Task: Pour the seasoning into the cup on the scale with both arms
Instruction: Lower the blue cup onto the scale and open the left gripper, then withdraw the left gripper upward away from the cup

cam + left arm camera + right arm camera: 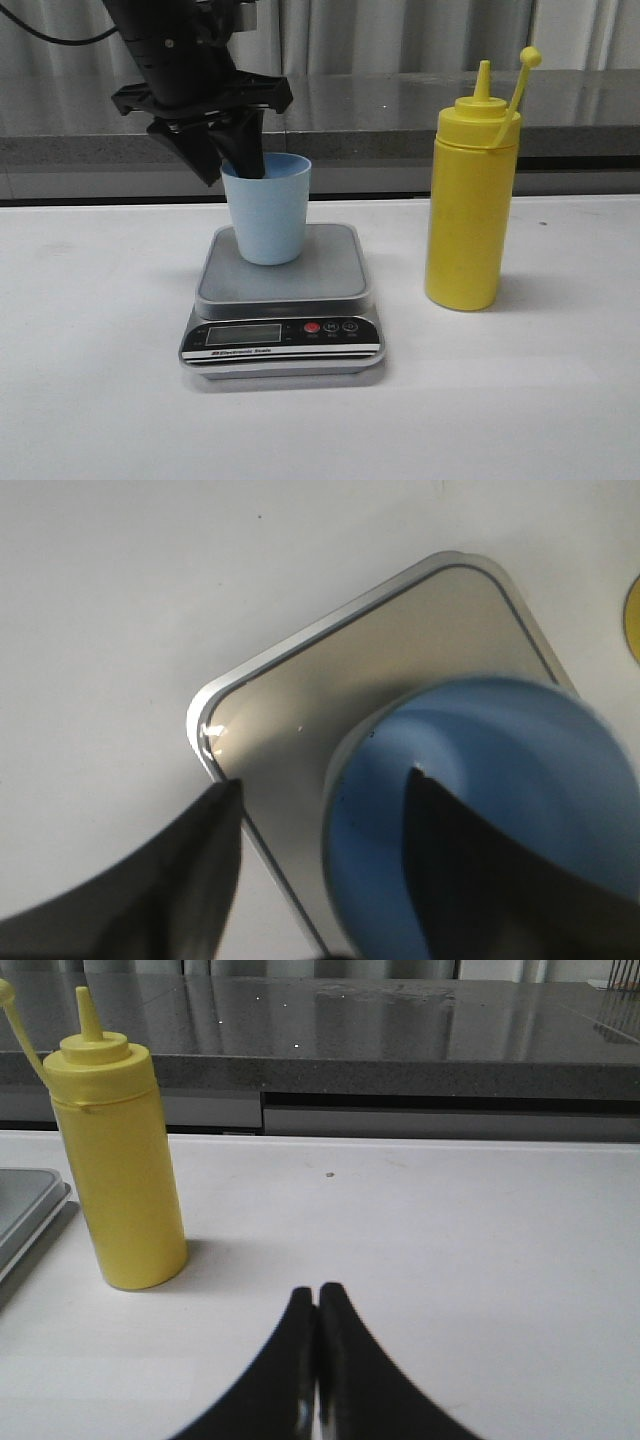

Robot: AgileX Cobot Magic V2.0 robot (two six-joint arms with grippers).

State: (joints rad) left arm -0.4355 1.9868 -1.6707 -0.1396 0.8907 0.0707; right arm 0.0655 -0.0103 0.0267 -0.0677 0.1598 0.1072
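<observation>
The light blue cup [268,215] stands upright on the grey platform of the scale [300,280]. My left gripper [230,176] is open and straddles the cup's left rim, with one finger inside the cup and the other outside, apart from the wall. The left wrist view shows the cup [500,740], the scale platform [330,670] and the open left gripper [325,778]. The yellow seasoning bottle [470,210] stands upright on the table right of the scale, its cap hanging off the nozzle. My right gripper [317,1290] is shut and empty, well above the table to the right of the bottle [120,1180].
The white table [90,380] carries everything. A dark grey counter ledge [380,110] runs along the back. The scale's black front panel [280,335] faces the front edge. The scale's corner shows in the right wrist view [25,1205].
</observation>
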